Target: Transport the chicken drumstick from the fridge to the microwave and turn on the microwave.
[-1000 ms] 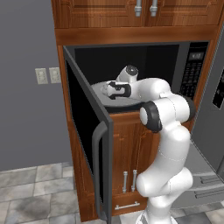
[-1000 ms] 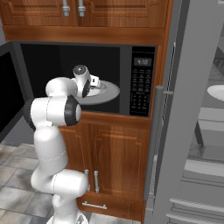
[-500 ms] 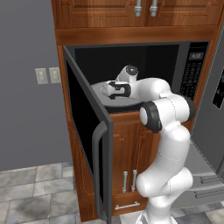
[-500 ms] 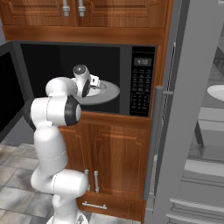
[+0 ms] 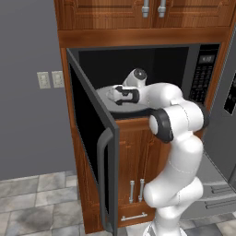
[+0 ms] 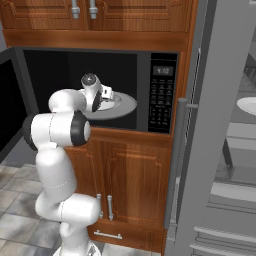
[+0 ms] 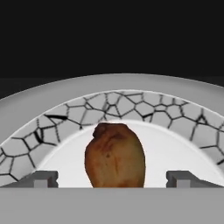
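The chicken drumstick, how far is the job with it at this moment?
Looks done: the chicken drumstick lies on a plate on the turntable inside the microwave. In hand: the gripper is open, its fingertips apart on either side of the drumstick, with the arm reaching into the cavity. Left: pull the arm out, shut the microwave door, which stands wide open, and press the button panel.

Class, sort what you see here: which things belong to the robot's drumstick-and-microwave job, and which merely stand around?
Part of the job:
chicken drumstick, lying on a plate on the turntable
microwave, door open
turntable
button panel
claw, open around the drumstick
fridge

Just standing around:
wall outlets
upper cabinets
lower cabinets
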Robot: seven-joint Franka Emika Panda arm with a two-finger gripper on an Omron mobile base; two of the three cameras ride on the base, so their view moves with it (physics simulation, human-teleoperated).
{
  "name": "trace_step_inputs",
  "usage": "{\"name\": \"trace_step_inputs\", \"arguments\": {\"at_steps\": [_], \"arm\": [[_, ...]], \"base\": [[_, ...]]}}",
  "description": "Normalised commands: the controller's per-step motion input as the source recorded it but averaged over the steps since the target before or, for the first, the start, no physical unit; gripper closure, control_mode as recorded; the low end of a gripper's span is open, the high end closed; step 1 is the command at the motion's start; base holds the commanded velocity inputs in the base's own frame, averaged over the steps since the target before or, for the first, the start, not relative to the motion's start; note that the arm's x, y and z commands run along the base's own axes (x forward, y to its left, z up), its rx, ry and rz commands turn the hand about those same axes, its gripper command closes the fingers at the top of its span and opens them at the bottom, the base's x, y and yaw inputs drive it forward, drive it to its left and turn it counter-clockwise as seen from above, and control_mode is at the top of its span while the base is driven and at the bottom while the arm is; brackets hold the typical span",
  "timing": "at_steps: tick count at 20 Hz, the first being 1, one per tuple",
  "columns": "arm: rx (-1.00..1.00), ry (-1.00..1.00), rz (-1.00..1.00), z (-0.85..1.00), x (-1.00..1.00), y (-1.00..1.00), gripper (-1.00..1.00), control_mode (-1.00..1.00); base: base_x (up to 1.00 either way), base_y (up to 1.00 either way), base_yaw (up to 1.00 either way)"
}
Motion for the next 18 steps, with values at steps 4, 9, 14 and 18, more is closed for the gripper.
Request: {"name": "trace_step_inputs", "arguments": {"at_steps": [4, 9, 14, 18], "arm": [[0.0, -0.09, 0.0, 0.11, -0.29, 0.0, -1.0, -1.0], [0.0, -0.06, 0.0, 0.21, -0.31, 0.0, -1.0, -1.0], [0.0, 0.0, 0.0, 0.38, -0.25, 0.0, -1.0, -1.0], [0.0, 0.01, 0.0, 0.52, -0.22, -0.02, -1.0, -1.0]], "base": [[0.0, 0.0, 0.0], [0.0, 0.0, 0.0], [0.0, 0.0, 0.0], [0.0, 0.0, 0.0]]}}
